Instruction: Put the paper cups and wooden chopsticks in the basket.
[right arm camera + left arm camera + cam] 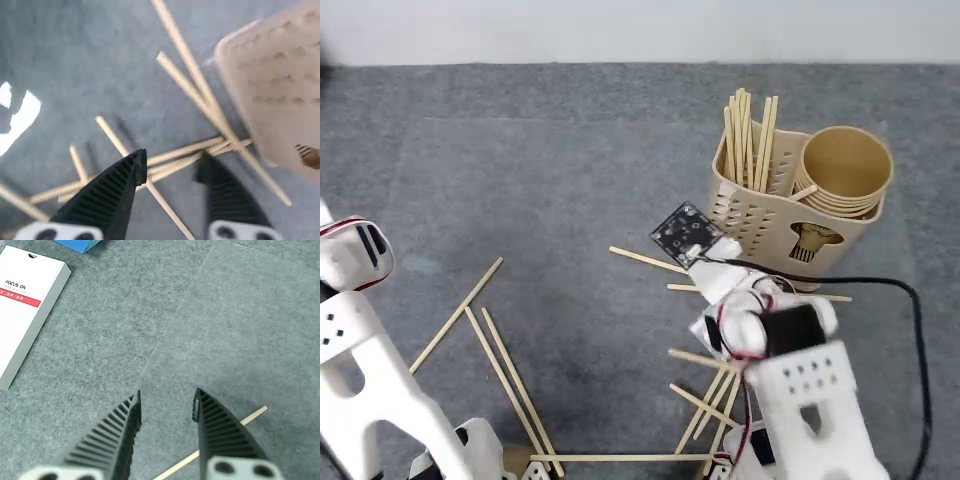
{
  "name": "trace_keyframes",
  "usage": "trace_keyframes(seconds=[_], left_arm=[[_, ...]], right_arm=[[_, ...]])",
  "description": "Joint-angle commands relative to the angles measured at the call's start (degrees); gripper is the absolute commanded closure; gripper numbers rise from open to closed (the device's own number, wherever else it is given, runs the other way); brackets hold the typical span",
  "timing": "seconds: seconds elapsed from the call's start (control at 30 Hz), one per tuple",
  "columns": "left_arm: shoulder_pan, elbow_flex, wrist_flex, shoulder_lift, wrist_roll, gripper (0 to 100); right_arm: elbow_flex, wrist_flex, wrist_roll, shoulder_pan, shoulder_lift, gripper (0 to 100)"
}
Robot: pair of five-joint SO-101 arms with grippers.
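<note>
Basket (760,225): set on the far right of the grey mat (550,200), upright, with two compartments.
Paper cups (845,165): stacked as one nest in the basket's right compartment.
Chopsticks in basket (750,135): stood on end in the left compartment, their tips fanned above the rim.
Loose chopsticks, left (505,370): three laid on the mat at the near left, close to the left arm (360,370).
Loose chopsticks, right (705,400): several crossed on the mat just near of the basket, partly covered by the right arm (800,380); one more (645,260) is laid to the left of the basket.
Left gripper (167,392): fingers held apart, nothing between them; a single chopstick (252,416) is seen on the mat beneath it.
Right gripper (173,156): fingers held apart above a crossed pile of sticks (117,142), none gripped; the basket wall (280,85) is seen just beside it.
White box (25,315): laid flat on the mat, well apart from the left gripper.
</note>
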Motion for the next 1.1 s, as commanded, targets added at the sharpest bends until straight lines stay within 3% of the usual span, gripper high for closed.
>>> trace_keyframes(seconds=[0.0,0.23,0.53,0.73,1.07], left_arm=[[0.0,-0.31,-1.05,-0.97,-0.26,83],[0.09,-0.31,-1.14,-0.97,-0.26,83],[0.09,0.92,-1.41,-0.97,-0.35,83],[0.09,1.45,-1.49,-0.97,-0.35,83],[0.09,1.54,-2.55,-0.97,-0.35,83]], right_arm=[[-3.25,2.24,3.69,-0.57,5.93,67.1],[-3.43,2.59,7.82,-5.32,12.44,64.9],[-3.6,-12.79,11.96,-5.23,24.57,65.2],[-4.13,-23.16,15.12,-1.71,34.86,65.2],[-15.03,-23.87,15.38,2.59,49.71,65.3]])
